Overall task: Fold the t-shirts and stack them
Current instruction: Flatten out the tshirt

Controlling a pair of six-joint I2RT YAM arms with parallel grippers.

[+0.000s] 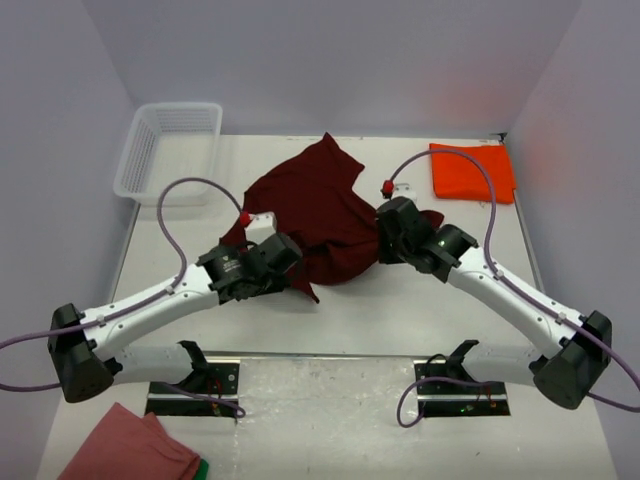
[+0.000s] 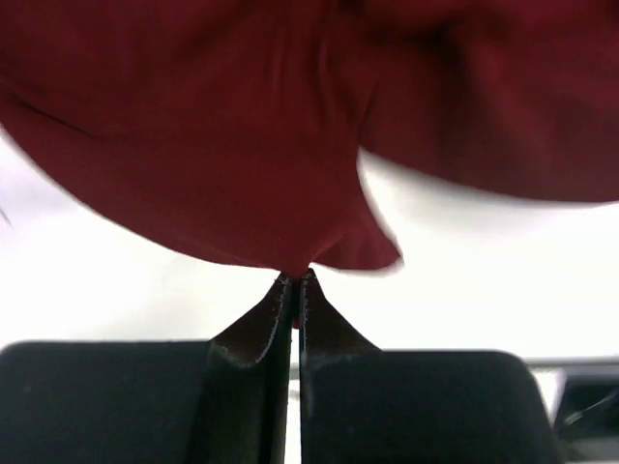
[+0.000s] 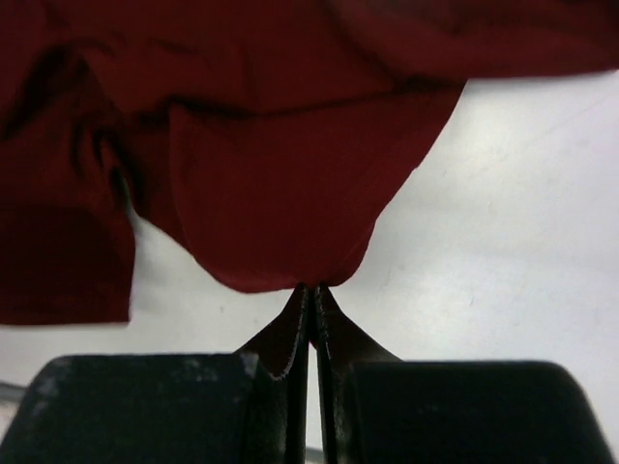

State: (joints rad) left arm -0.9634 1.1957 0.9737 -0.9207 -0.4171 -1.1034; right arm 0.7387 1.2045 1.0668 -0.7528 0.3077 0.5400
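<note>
The orange t-shirt [image 1: 472,172] lies folded at far right, while the maroon t-shirt [image 1: 320,215] sits rumpled mid-table, the left gripper [image 2: 295,280] and right gripper [image 3: 311,288] each pinching its near edge tight, its folding and stacking not yet done.

The middle t-shirt [image 1: 320,215] lies at the centre of the table [image 1: 400,310], between the two arms. The left gripper [image 1: 292,262] is at its near-left edge and the right gripper [image 1: 383,238] at its right edge, each with its fingertips closed on the hem. The corner t-shirt [image 1: 472,172] lies at the far right of the table, behind the right gripper and apart from the middle one. The basket [image 1: 168,150] stands at the far left corner, behind the left arm, and the cloth [image 1: 130,450] lies at the near left, in front of the arm bases.
</note>
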